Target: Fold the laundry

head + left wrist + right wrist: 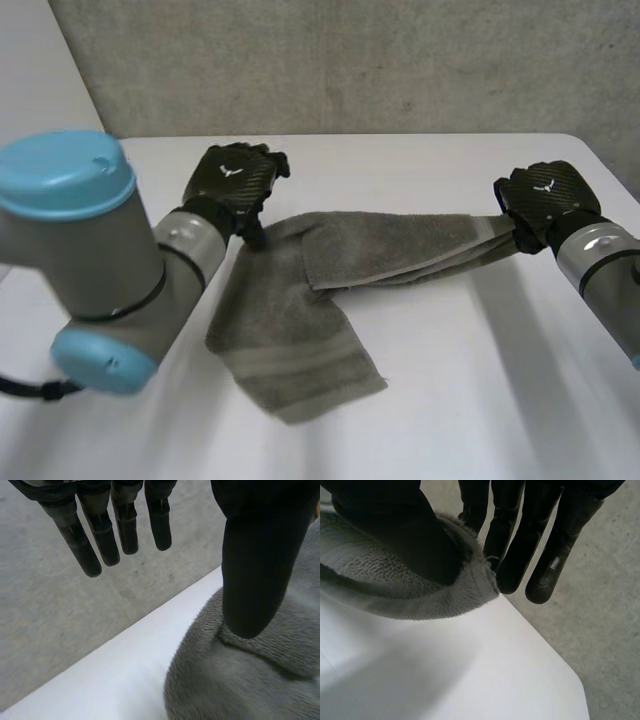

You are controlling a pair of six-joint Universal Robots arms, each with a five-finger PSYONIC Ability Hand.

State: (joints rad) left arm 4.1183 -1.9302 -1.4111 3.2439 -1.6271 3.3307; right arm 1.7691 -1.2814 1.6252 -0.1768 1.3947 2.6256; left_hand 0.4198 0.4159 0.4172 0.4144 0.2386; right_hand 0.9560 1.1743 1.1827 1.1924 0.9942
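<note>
Grey towel [300,330] is lying mid white table [450,420], crumpled and part doubled over. Wide striped end is sprawling toward 7 o'clock; narrow layered strip is stretching out to 3 o'clock.

My R hand [540,200] is pinching that 3 o'clock end, w/ hem clamped btw thumb [405,535] and fingers [555,540]. Strip is looking lifted just off the table there.

My L hand [232,178] is sitting at the towel's 11 o'clock corner. Its fingers [100,535] are hanging straight, spread, clear of the cloth. Only the thumb tip [260,580] is pressing down on the terry, so it's pinning, not gripping.

Handling, my guess: light, soft, totally limp, so it's going to sag and bunch wherever unsupported. Nap is looking grippy, not slippery, and nothing is fragile.

Best holds are probably corners and the thicker banded hem, pinched thumb-to-fingers. Mid-cloth grabs are likely just gathering folds. I'm thinking the L hand needs a proper pinch on the corner under its thumb, so both ends can be pulled flat.
</note>
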